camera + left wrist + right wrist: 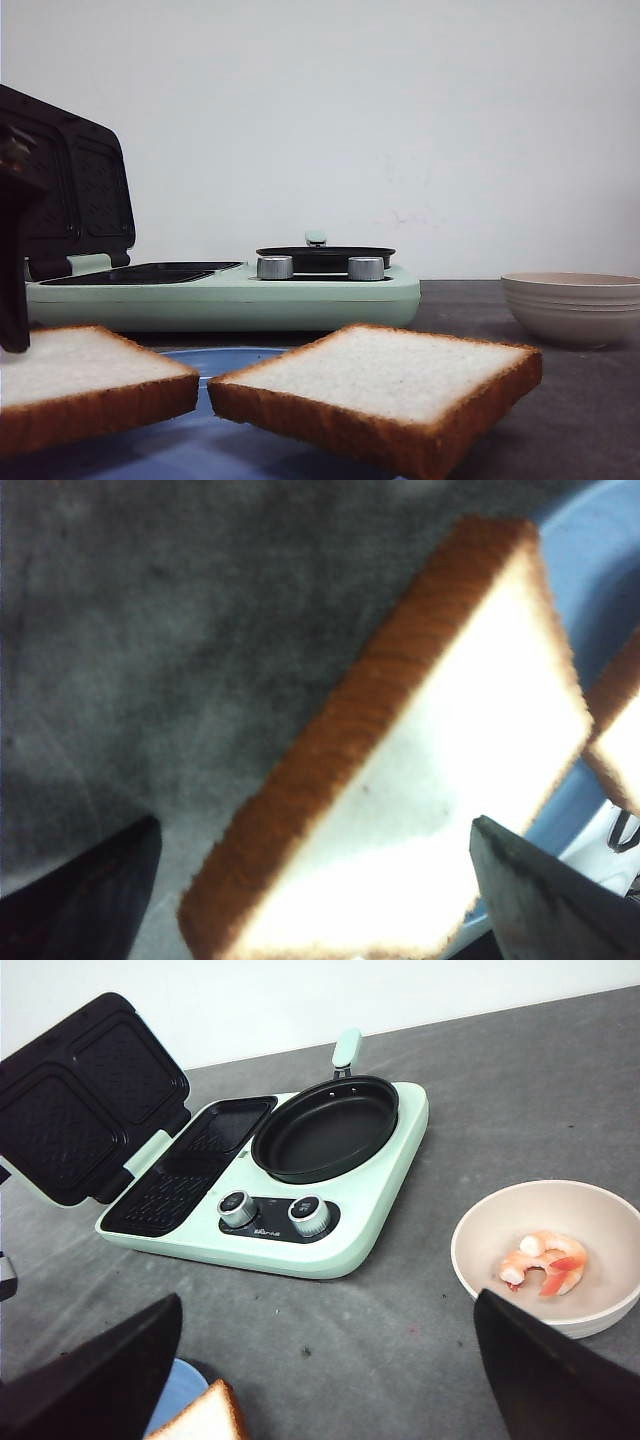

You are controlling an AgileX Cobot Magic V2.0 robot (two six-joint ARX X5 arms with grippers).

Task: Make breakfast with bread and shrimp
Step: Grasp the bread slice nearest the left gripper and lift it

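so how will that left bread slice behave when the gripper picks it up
The left bread slice looks thick and soft, so it probably dents if squeezed. Its firmer brown crust should limit sagging. It is likely light, sliding easily on the blue plate.

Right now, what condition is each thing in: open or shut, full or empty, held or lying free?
Mint-green breakfast maker: black waffled lid raised open, grill plate bare.
Round black pan: empty.
Beige bowl: holds pink shrimp.
Two white bread slices: lying free on blue plate.
Left gripper: open, straddling one slice.
Right gripper: open, empty.
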